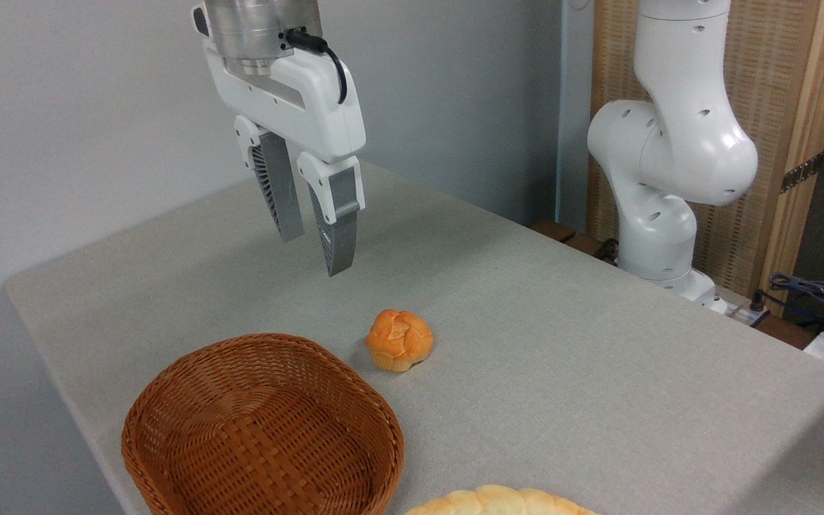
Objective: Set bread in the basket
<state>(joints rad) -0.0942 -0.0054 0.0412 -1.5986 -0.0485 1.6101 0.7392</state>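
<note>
Bright, even light; soft shadows; sharp focus.

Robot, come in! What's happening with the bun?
Gripper open, empty, above table. Bun on table beside basket, not in. Nothing in the way.

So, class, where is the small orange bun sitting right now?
The bun lies on the grey table near the picture's centre, just beyond the right rim of the wicker basket, apart from it, with the open pincer above it.
</note>
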